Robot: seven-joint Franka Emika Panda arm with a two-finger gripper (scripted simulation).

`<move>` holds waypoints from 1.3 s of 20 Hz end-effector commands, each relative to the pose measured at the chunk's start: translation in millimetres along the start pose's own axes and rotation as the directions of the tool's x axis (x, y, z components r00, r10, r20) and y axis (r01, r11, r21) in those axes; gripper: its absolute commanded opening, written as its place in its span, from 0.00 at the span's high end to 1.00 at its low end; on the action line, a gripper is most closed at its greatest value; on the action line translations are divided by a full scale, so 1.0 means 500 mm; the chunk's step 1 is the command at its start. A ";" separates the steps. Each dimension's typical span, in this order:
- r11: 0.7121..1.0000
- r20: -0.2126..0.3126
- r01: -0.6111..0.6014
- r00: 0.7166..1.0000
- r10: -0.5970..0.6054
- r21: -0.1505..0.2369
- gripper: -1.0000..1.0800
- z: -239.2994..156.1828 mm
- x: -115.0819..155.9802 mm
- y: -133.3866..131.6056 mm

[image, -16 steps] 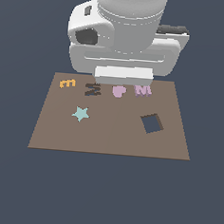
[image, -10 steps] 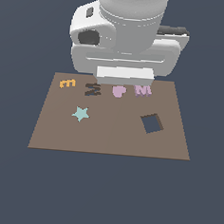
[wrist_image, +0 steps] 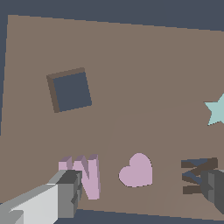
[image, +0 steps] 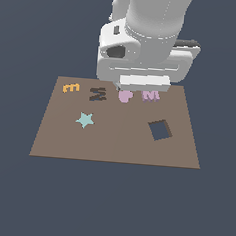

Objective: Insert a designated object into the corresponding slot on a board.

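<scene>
Brown board (image: 113, 139) mostly bare, lilac M (wrist_image: 83, 173) at its edge, gripper (wrist_image: 140, 192) spread wide beside it.

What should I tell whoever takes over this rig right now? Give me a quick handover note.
Gripper: open, empty, fingers low over the board's far edge, astride the pink heart.
Purple M block: lying on the board, just inside one finger, not gripped.
M-shaped slot: empty, on the other side of the heart, by the other finger.
Done: arm brought over the row of shapes.
Left: centre on the M block, grasp it, lift, carry it past the heart, seat it in the slot.
</scene>
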State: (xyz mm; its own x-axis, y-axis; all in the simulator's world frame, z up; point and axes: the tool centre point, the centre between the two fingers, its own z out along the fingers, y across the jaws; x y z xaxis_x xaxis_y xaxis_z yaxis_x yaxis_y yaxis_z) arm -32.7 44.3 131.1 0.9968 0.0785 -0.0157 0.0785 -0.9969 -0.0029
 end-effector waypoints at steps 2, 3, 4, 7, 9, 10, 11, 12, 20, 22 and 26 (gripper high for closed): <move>1.000 -0.004 0.021 1.000 -0.021 0.000 0.04 0.043 -0.029 -0.037; 1.000 -0.005 0.027 1.000 -0.027 0.000 0.04 0.056 -0.038 -0.048; 0.999 -0.006 0.033 0.999 -0.033 0.000 0.04 0.068 -0.046 -0.059; 0.999 -0.010 0.048 0.999 -0.048 -0.001 0.04 0.101 -0.067 -0.086; 0.998 -0.011 0.057 0.998 -0.057 -0.001 0.04 0.120 -0.079 -0.101; 0.998 -0.012 0.061 0.998 -0.061 -0.002 0.04 0.128 -0.084 -0.108; 0.998 -0.013 0.064 0.998 -0.064 -0.002 0.04 0.136 -0.089 -0.113; 0.998 -0.014 0.067 0.998 -0.067 -0.002 0.04 0.142 -0.093 -0.119; 0.997 -0.015 0.076 0.997 -0.076 -0.004 0.04 0.164 -0.103 -0.135; 0.997 -0.014 0.076 0.997 -0.076 -0.004 0.04 0.164 -0.104 -0.135; 0.997 -0.014 0.076 0.997 -0.076 -0.004 0.04 0.175 -0.104 -0.135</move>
State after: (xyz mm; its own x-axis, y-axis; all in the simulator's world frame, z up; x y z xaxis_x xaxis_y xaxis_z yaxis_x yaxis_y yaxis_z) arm -90.7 107.7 47.6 0.9880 0.1541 -0.0001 0.1541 -0.9880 -0.0007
